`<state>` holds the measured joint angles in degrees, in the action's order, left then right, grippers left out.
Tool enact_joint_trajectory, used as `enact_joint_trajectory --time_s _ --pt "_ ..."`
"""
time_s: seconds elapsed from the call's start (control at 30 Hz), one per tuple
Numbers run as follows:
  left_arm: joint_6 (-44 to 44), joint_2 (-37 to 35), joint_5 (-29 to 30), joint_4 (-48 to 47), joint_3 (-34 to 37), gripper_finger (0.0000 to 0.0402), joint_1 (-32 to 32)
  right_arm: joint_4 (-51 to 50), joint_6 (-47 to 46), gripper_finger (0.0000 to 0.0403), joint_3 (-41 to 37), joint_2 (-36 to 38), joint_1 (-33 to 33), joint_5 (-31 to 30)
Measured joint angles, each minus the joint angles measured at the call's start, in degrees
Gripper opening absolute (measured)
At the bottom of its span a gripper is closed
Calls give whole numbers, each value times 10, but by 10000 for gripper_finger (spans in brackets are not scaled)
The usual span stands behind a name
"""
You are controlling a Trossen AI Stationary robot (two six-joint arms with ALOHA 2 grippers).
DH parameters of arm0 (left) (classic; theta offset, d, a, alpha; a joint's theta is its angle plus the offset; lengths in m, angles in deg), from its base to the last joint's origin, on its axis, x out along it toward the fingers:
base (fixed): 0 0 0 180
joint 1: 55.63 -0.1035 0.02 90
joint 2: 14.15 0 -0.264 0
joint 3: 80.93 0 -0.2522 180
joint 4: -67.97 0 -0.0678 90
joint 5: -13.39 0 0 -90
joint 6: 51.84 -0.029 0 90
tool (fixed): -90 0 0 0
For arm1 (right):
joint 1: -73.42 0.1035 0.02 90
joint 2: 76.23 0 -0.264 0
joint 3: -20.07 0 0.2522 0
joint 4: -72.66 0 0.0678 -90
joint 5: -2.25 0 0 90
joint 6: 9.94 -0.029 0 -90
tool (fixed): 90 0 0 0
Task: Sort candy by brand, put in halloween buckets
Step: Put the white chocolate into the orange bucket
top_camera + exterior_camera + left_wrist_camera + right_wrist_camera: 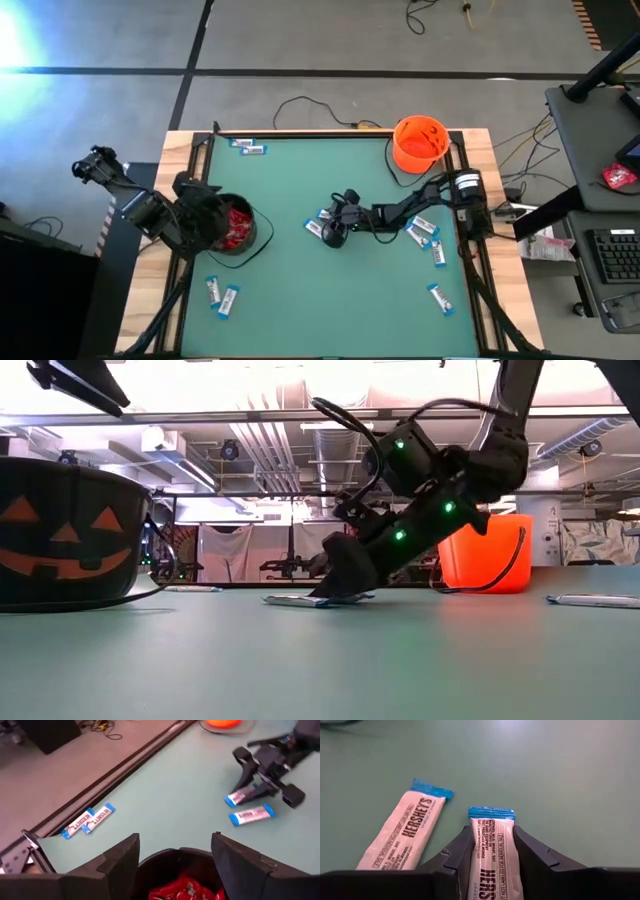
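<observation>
The candy left on the green table is slim white-and-blue bars. My right gripper reaches in from the table's right to the middle and is shut on one bar. A second bar lies beside it. The black bucket stands at the table's left with red packets inside. My left gripper hangs open just above that bucket, touching nothing. The orange bucket stands at the far right. My right gripper pinches the bar's two long sides between its two fingers. The fingers slant down from the table's right side and lie along the bar. The bar rests flat on the table, its blue end sticking out past the fingertips.
More white-and-blue bars lie scattered: a pair at the far edge, a pair near the front left, and several under and beside the right arm. A cable runs past the table's far edge.
</observation>
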<state>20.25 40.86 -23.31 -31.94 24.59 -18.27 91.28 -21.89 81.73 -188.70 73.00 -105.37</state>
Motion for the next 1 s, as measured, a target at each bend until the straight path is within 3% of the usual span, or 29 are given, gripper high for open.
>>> enact_joint_trajectory --time_s 0.1,0.27,0.4,0.5,0.67,0.77,1.0 --pt "-20 0 0 40 2 228 -20 -116 1 112 4 85 -2 2" --pt "-173 1 -5 206 6 217 -100 -310 34 107 38 260 -30 -48" --pt "-330 10 -64 367 6 196 -194 -528 32 110 72 361 -102 -93" --pt "-425 21 -82 474 6 176 -257 -616 42 109 91 413 -194 -111" --pt "-543 45 -76 638 6 136 -345 -671 60 109 96 424 -358 -103" --pt "-580 65 -77 714 6 110 -391 -661 58 109 107 412 -442 -66" --pt "-614 121 -78 843 5 50 -424 -680 -4 110 109 343 -541 21"
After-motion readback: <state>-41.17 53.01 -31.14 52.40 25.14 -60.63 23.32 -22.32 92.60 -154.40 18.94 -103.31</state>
